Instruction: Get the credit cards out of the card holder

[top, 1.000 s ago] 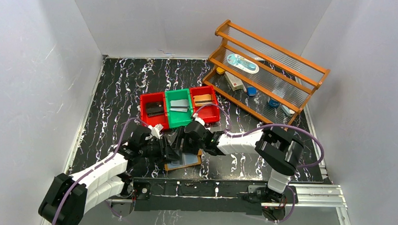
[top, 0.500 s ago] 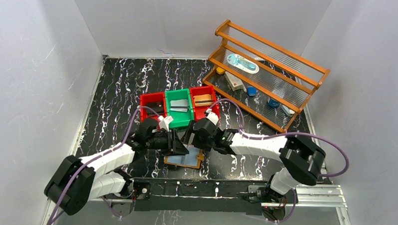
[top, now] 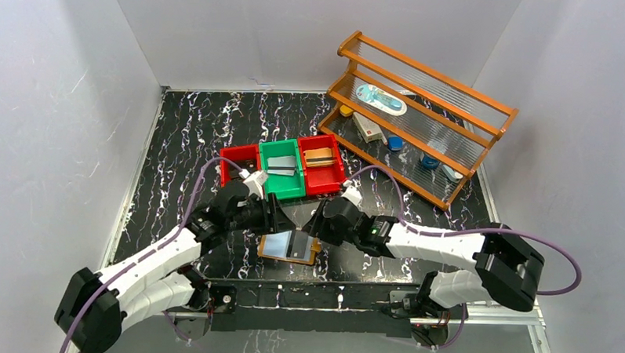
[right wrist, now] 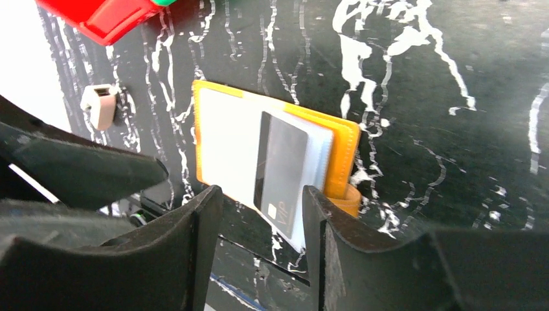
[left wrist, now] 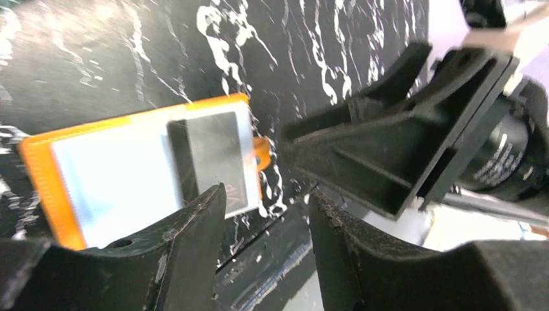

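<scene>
My left gripper and right gripper face each other above the black marbled tabletop. Both are released, with nothing between their fingers. Just beneath and between them the orange card holder lies open. A grey credit card rests on its clear pocket.

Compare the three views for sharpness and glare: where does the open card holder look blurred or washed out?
Top external: even light, sharp throughout, though the card holder is small. Left wrist: motion blur smears its edges and its clear pocket glares pale. Right wrist: sharpest close-up, the dark card reads clearly, but the left edge is blown out white.
</scene>
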{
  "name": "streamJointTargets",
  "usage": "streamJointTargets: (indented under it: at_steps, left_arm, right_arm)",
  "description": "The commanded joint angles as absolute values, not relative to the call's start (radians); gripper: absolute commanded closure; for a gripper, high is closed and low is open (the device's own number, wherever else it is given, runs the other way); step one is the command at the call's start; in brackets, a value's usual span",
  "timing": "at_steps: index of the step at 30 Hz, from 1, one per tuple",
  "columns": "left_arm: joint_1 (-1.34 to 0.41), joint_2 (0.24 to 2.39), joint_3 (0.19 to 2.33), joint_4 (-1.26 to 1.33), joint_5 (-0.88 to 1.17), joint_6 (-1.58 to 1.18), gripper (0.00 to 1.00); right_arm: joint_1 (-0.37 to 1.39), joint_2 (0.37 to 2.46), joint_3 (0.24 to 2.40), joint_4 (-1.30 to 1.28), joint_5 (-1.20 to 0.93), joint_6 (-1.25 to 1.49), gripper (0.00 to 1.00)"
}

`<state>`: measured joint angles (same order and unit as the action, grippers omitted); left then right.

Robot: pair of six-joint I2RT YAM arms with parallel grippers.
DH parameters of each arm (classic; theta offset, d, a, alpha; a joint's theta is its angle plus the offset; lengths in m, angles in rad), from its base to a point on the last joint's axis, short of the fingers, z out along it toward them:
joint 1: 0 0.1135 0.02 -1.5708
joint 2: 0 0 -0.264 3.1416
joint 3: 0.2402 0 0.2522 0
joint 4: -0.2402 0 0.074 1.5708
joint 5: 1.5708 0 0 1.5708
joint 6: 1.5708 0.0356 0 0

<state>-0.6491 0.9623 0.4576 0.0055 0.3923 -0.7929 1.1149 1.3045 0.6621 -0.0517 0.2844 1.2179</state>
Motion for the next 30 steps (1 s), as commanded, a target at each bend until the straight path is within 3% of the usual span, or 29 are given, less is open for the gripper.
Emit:
streamJointTargets:
  at_steps: [1, 14, 30]
  left_arm:
    - [-0.643, 0.924, 0.524, -0.219, 0.155, -0.736, 0.5]
    - [-0.641, 1.033, 0.517, -0.125, 0.263, -0.722, 0.4]
    - [-0.642, 1.204, 0.462, -0.001, 0.398, -0.726, 0.4]
  right_arm:
    - [1.121, 1.344, 0.681, 0.083, 0.196, 1.178, 0.46]
    - [1.12, 1.495, 0.625, 0.156, 0.15, 1.21, 0.53]
    - [1.117, 1.545, 0.492, 0.169, 0.162, 1.341, 0.64]
